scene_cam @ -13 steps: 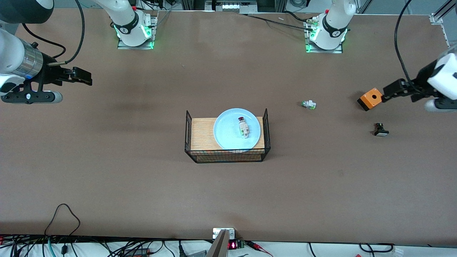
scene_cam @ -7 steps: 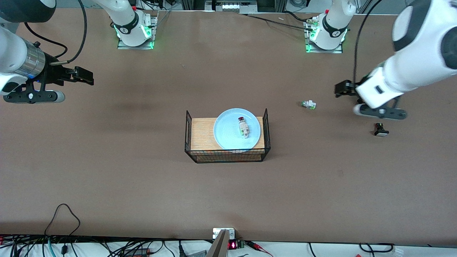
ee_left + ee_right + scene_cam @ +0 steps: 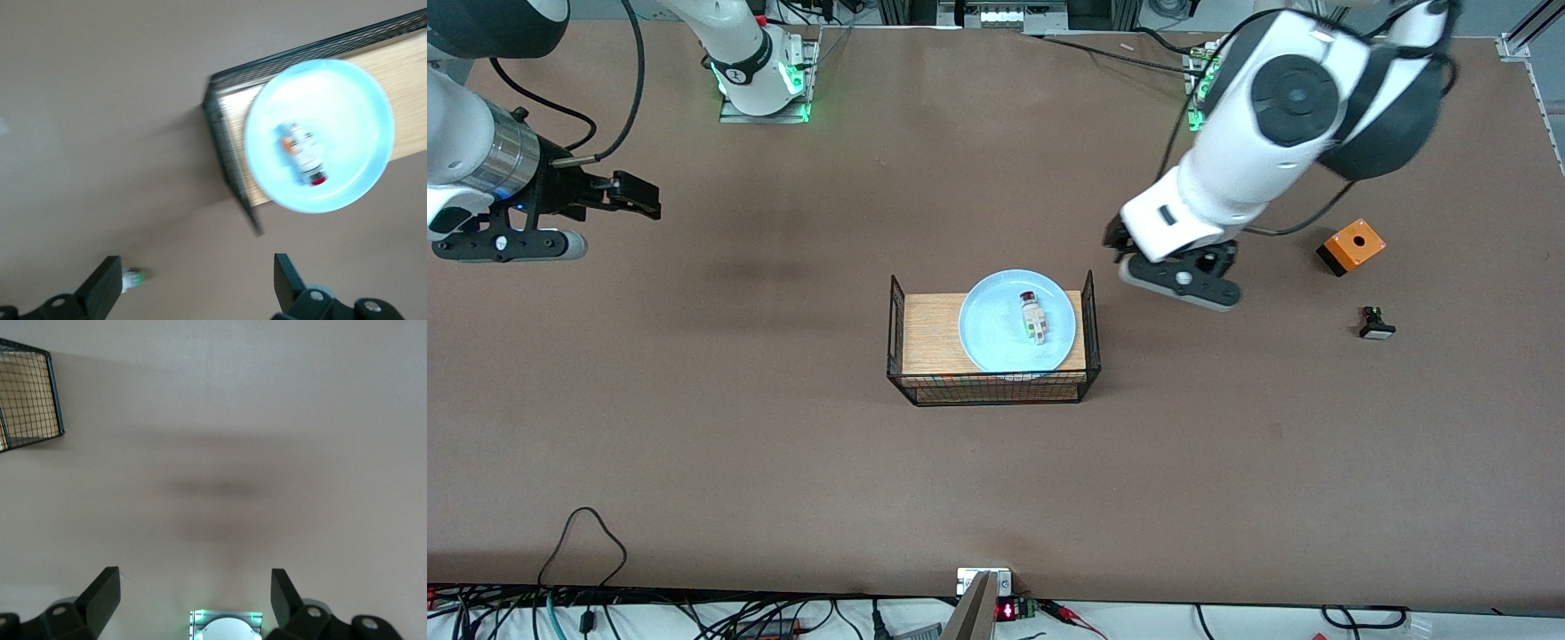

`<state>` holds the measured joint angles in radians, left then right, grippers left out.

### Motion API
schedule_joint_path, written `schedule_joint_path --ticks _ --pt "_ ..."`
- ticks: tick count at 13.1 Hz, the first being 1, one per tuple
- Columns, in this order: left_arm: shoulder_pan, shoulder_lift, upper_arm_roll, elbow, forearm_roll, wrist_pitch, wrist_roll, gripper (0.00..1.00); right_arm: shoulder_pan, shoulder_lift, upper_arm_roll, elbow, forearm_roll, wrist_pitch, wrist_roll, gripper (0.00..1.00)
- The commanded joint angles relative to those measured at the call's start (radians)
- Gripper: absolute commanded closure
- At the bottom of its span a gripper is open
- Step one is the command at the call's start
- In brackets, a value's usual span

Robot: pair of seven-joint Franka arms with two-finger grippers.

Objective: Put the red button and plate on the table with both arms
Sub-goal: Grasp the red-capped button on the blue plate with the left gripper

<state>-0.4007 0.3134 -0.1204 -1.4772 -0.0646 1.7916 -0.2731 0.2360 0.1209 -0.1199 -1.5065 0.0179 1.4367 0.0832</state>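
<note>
Jaws both wide, empty | red button [image 3: 1033,316] on plate [image 3: 996,347], clear of left jaws

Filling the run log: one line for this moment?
left gripper: open, beside rack | right gripper: open, waiting | red-capped button: on pale-blue plate

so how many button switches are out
3: the red button on the plate, a white switch under the left gripper, a black button near the orange box. The left arm may hide others.

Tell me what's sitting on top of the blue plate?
The red button lies on the plate, which sits on the wire rack. The rack's wood directly under the plate is covered.
</note>
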Motion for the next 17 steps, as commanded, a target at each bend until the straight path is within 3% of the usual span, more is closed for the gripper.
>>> schedule_joint_path --ticks 1,6,10,12,17 --pt "-0.093 0.111 0.01 0.135 -0.018 -0.017 -0.122 0.0 0.0 0.057 0.005 0.026 -0.006 0.024 0.024 0.0" --pt "-0.168 0.281 0.01 0.257 -0.017 0.054 -0.201 0.0 -0.003 0.088 0.005 0.026 0.023 0.119 0.024 0.0" --pt "-0.164 0.329 0.011 0.264 -0.017 0.095 -0.245 0.0 0.005 0.092 0.006 0.026 0.04 0.117 0.021 0.0" --pt "-0.162 0.357 0.016 0.259 -0.014 0.097 -0.299 0.0 0.023 0.091 0.006 0.026 0.1 0.117 0.032 0.0" --pt "-0.164 0.394 0.016 0.252 -0.015 0.15 -0.305 0.0 0.049 0.089 0.008 0.026 0.235 0.119 0.343 0.0"
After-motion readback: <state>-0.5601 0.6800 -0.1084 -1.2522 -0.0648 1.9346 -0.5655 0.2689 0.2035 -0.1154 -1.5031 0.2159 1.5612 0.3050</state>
